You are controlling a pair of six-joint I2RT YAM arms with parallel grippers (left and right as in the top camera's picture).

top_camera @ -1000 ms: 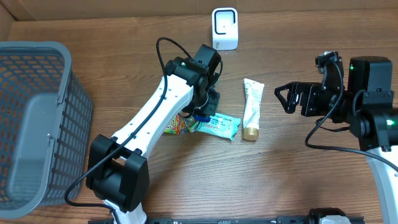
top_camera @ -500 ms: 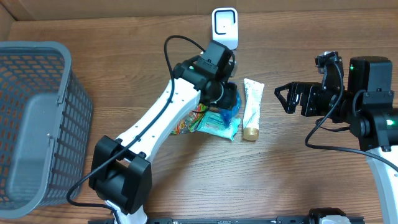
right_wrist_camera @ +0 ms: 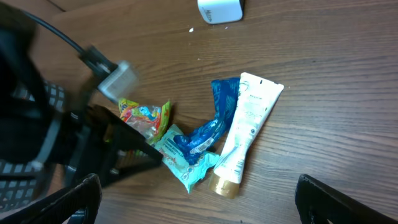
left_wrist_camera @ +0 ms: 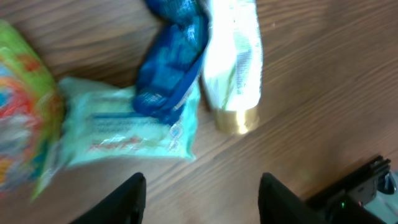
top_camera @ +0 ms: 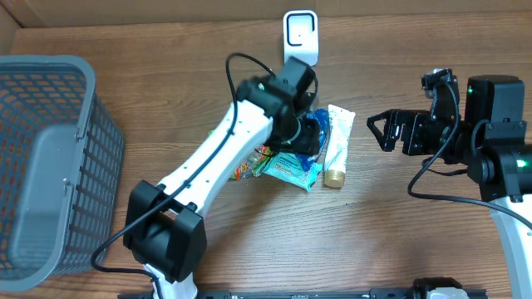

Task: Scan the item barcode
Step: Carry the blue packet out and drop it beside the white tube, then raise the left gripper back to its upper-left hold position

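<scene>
Overhead, my left jaws hung over the crinkly blue pouch (top_camera: 319, 124), which lay just on the near side of the boxy white scanner (top_camera: 300, 37); my right jaws stood wide and empty, well to the right. My left wrist showed the left jaws half parted and gripping nothing, with the pouch draped on a glossy teal packet (left_wrist_camera: 124, 127) beside a smooth white tube (left_wrist_camera: 233, 56); closing there might pinch both slippery films. My right wrist showed the pouch twisted, so its barcode might be folded out of sight.

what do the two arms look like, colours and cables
The left arm has white links and black joints, with a black cable looping over it and a green light near the wrist. The right arm is mostly black, with a white lower link and green lights.
</scene>
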